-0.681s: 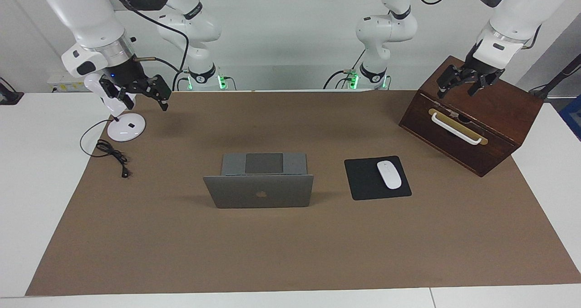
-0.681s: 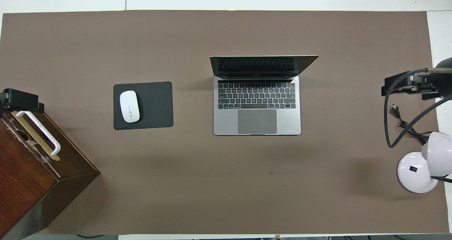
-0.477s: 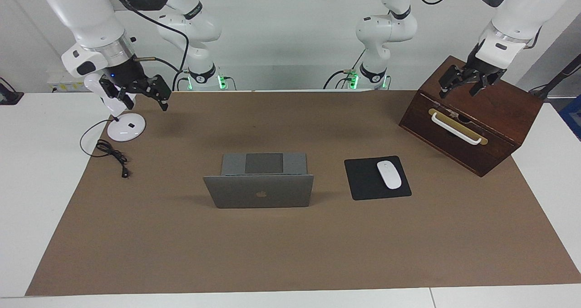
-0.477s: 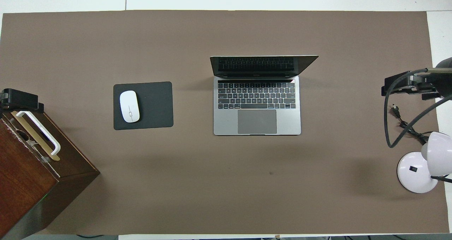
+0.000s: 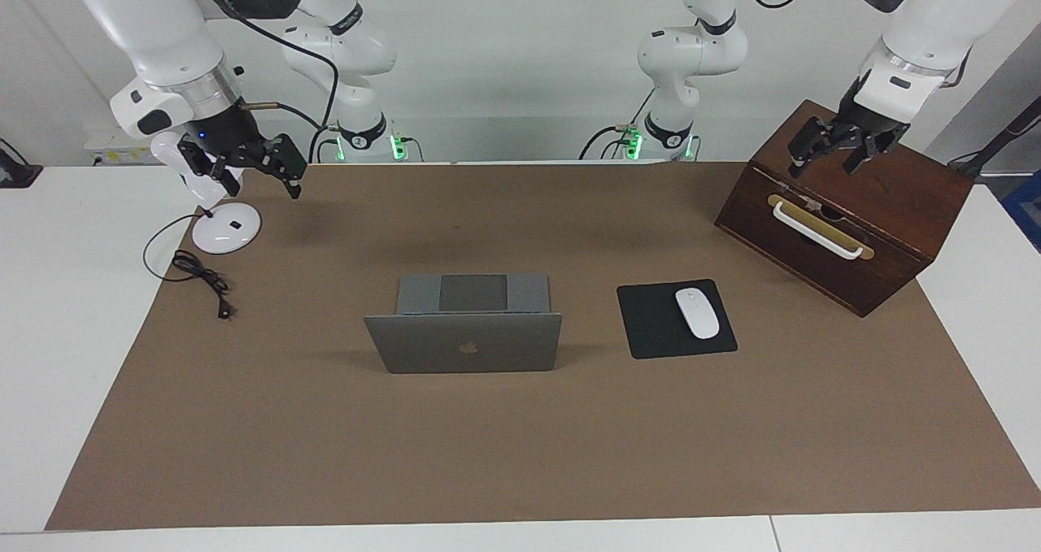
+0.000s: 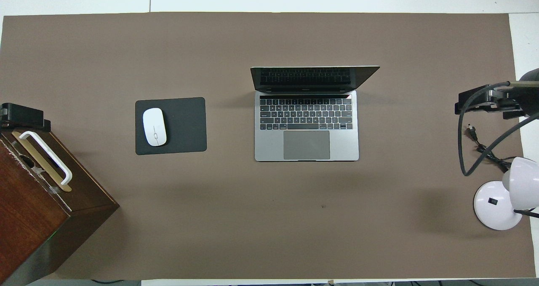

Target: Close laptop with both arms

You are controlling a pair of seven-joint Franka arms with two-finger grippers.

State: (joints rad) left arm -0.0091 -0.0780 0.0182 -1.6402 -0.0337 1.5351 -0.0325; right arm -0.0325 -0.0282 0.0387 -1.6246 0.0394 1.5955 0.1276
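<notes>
Two grippers hung raised. Right gripper (image 5: 250, 167), fingers apart, hovered beside the desk lamp (image 5: 218, 219). Laptop (image 5: 465, 328) stood open mid-mat, beside the mousepad (image 5: 651, 324). Left gripper (image 5: 834, 147), fingers apart, hovered over the wooden box (image 5: 862, 210).

My arms are glossy white with dark grey joint bands, black cables looping along them, green lights at my bases, black fingers (image 5: 862, 152).

Both arms raised — left end effector (image 5: 838, 147) and right end effector (image 5: 248, 164) spread.
</notes>
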